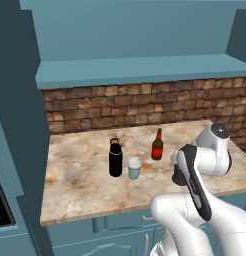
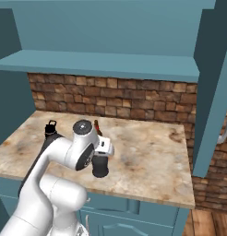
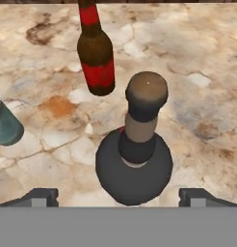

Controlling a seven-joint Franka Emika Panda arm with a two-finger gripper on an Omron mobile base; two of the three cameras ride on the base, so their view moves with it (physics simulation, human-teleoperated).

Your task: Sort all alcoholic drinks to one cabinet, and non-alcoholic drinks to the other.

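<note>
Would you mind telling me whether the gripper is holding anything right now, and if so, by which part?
Nothing is held. The gripper is open, its fingertips standing wide on either side of the dark round-bellied bottle, clear of it.

We see a glossy white arm (image 1: 205, 165) built of thick rounded segments. Dark grey bands mark its joints, and a long dark strip runs down one link. A round grey cap (image 2: 81, 127) tops one joint. The hand (image 2: 99, 166) looks white, though it is partly hidden. Two small dark fingertips (image 3: 41, 197) have squared ends.
</note>
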